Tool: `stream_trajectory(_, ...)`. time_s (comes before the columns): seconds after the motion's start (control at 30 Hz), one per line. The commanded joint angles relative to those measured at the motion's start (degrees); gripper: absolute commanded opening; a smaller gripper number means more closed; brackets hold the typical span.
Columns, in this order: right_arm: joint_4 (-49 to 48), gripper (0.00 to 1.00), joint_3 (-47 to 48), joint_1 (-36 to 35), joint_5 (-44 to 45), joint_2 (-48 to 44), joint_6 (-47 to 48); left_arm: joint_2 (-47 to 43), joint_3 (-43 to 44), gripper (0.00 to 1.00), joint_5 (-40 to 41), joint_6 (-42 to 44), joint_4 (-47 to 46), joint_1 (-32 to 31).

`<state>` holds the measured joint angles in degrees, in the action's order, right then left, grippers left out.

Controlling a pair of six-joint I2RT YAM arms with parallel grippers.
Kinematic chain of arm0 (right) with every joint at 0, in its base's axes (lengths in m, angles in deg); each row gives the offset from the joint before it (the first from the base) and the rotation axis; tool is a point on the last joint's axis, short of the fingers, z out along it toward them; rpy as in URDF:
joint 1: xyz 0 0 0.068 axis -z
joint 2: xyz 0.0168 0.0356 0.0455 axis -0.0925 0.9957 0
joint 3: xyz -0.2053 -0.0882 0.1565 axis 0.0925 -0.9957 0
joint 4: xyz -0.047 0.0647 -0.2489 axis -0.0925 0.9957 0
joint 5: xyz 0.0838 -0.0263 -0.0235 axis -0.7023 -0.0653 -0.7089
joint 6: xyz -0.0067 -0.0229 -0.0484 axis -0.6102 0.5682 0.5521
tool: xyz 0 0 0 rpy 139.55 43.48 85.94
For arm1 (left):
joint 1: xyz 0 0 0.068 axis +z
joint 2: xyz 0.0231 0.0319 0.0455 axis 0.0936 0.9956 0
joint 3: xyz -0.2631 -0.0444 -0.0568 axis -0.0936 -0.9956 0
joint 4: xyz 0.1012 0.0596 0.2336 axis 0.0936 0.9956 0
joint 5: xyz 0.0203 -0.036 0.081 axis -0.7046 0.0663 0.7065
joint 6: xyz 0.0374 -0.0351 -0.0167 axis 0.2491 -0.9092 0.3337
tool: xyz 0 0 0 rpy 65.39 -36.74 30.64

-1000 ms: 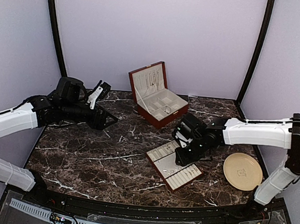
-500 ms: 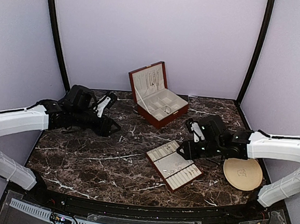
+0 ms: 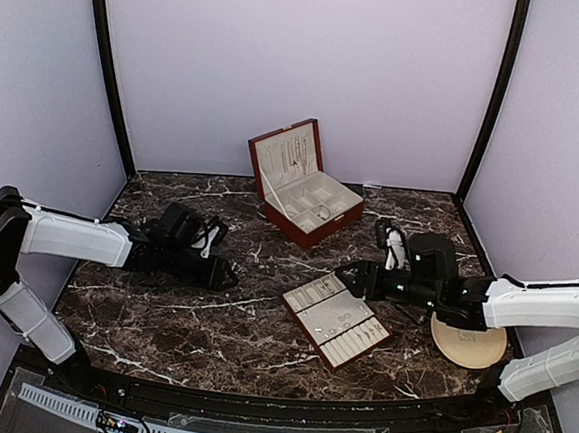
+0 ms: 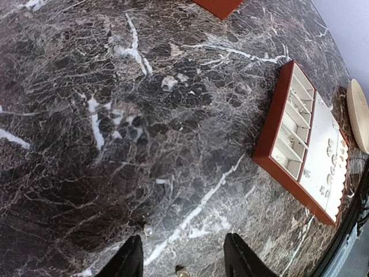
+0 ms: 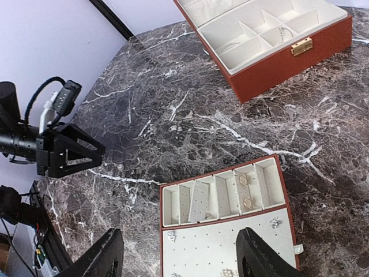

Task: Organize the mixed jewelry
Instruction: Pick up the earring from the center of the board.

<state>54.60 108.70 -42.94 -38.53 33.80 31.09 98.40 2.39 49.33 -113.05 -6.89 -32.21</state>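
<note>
You are risking a flicked piece: your left gripper (image 4: 183, 261) is hovering spread and empty over two specks (image 4: 149, 231). Your right gripper (image 5: 180, 245) is hanging spread above the tray (image 5: 161, 213) where jewelry (image 5: 247, 202) is lying. Fingertips are being cropped; the specks are proving too small to identify.

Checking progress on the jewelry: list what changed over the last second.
Left claw dropped and moved rightward, open. Right claw pulled back from over the tray to its far corner and opened wider; neither holds anything visible. Box, tray and plate stayed put.
</note>
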Motion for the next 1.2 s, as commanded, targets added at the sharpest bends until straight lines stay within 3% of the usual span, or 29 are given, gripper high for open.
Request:
stream_trajectory(0.0,-5.4,0.68,-1.2,0.8,-0.1,-1.7,-2.6,2.7,0.0,0.48,1.4,-5.1,-4.1,-0.3)
stream_trajectory(0.23,-5.7,0.68,-3.5,1.8,-2.0,-3.4,-3.5,4.4,-0.8,0.39,3.5,-1.8,-4.2,-0.3)
stream_trajectory(0.53,-8.9,0.69,-6.2,3.1,-6.4,-3.1,-3.6,3.7,-4.3,0.44,0.7,8.4,-11.0,0.1)
stream_trajectory(0.87,-9.2,0.69,-6.8,3.3,-7.7,-3.3,-3.1,7.9,-4.8,0.48,-2.6,9.7,-14.4,1.0)
stream_trajectory(1.17,-9.4,0.69,-7.9,3.3,-7.4,-4.2,-3.6,8.8,-4.6,0.49,-5.8,10.4,-11.5,1.1)
